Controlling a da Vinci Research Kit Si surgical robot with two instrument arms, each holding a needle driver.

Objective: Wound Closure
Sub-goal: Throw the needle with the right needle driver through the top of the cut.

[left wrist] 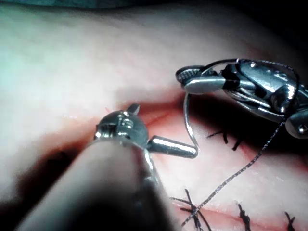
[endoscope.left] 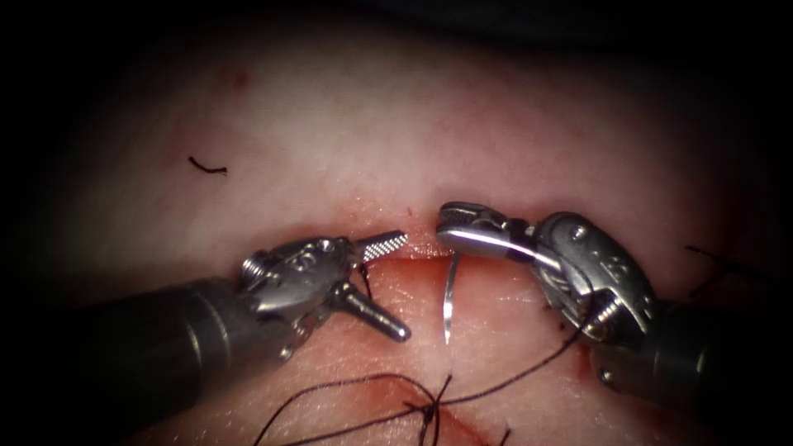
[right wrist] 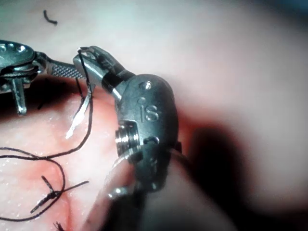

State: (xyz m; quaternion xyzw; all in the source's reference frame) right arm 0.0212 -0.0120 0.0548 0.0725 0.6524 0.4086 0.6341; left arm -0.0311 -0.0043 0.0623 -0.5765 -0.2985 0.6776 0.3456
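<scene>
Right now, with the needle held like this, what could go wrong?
1. The right pincer is shut on the needle near its thread end, so the free point hanging over the cut might swivel or slip.
2. The left pincer is open and holds nothing, one jaw close to the needle: it could knock it.
3. The slack thread by the knot could snag.

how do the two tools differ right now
The left tool has its jaws spread wide and holds nothing; the right tool has its jaws shut on the needle near its thread end. The needle hangs free above the tissue, not in it. Both sit at the cut.
</scene>
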